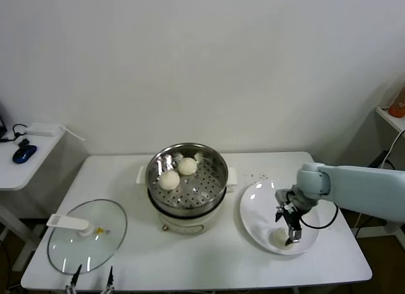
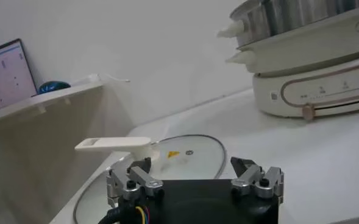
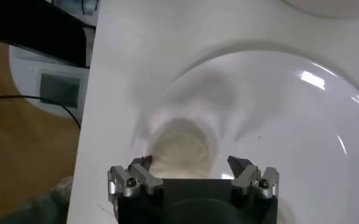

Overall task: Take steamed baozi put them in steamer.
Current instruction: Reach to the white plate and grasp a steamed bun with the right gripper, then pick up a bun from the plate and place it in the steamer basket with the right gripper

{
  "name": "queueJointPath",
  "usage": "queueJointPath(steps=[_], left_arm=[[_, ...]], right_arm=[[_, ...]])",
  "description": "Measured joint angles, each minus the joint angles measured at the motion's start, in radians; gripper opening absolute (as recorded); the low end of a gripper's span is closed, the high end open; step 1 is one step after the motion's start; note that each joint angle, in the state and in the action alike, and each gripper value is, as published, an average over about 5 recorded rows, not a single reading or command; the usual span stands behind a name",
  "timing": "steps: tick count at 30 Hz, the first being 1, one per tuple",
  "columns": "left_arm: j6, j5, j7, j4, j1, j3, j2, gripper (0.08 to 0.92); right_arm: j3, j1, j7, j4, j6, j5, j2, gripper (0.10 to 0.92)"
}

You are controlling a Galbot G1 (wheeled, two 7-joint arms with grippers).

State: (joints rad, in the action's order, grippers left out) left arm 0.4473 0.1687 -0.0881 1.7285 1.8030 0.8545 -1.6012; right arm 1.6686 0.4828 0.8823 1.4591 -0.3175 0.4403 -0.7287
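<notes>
The steamer [image 1: 157, 191] stands mid-table, a steel pot on a white base, and it also shows in the left wrist view [image 2: 313, 58]. Two cream-white baozi [image 1: 169, 179] [image 1: 187, 165] lie on its perforated floor. One more baozi [image 1: 277, 238] sits on the near side of the white plate [image 1: 256, 205]. My right gripper [image 1: 290, 232] hangs just over that bun with its fingers open. In the right wrist view the bun [image 3: 180, 151] lies between the spread fingers of the right gripper [image 3: 191, 163], which do not touch it. My left gripper [image 2: 194, 167] waits open and empty at the table's near left edge.
A glass lid [image 1: 87, 236] with a white handle [image 1: 68, 222] lies flat at the near left, just ahead of the left gripper [image 1: 92, 276]. A side table with a blue mouse [image 1: 24, 153] stands to the left. The plate sits close to the table's right edge.
</notes>
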Motion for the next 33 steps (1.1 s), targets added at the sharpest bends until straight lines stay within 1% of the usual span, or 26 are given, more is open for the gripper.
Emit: queueJointPath(steps=[5, 8, 11, 15, 18, 26, 33], left_arm=[[-0.001, 0.001, 0.002, 0.001, 0.002, 0.000, 0.002, 0.823], [-0.002, 0.001, 0.004, 0.002, 0.002, 0.000, 0.003, 0.823], [-0.003, 0.001, 0.005, 0.004, 0.002, 0.000, 0.003, 0.823], [-0.003, 0.001, 0.005, 0.007, 0.003, -0.001, 0.003, 0.823], [-0.004, 0.001, 0.005, 0.009, 0.003, -0.001, 0.003, 0.823], [-0.005, 0.002, 0.005, 0.010, 0.004, 0.000, 0.003, 0.823], [-0.008, 0.003, 0.005, 0.013, 0.000, -0.004, 0.003, 0.823]], right_arm=[[-0.001, -0.002, -0.005, 0.008, -0.010, -0.001, 0.000, 0.821], [0.011, 0.005, -0.007, 0.016, -0.013, 0.002, 0.001, 0.799], [0.028, 0.018, -0.008, 0.026, -0.016, 0.006, 0.003, 0.751], [0.052, 0.038, -0.010, 0.033, -0.018, 0.012, 0.006, 0.658], [0.065, 0.049, -0.010, 0.033, -0.018, 0.014, 0.007, 0.624], [0.095, 0.087, -0.008, 0.037, -0.014, 0.030, -0.003, 0.611], [0.141, 0.184, 0.012, 0.054, 0.006, 0.068, -0.035, 0.611]])
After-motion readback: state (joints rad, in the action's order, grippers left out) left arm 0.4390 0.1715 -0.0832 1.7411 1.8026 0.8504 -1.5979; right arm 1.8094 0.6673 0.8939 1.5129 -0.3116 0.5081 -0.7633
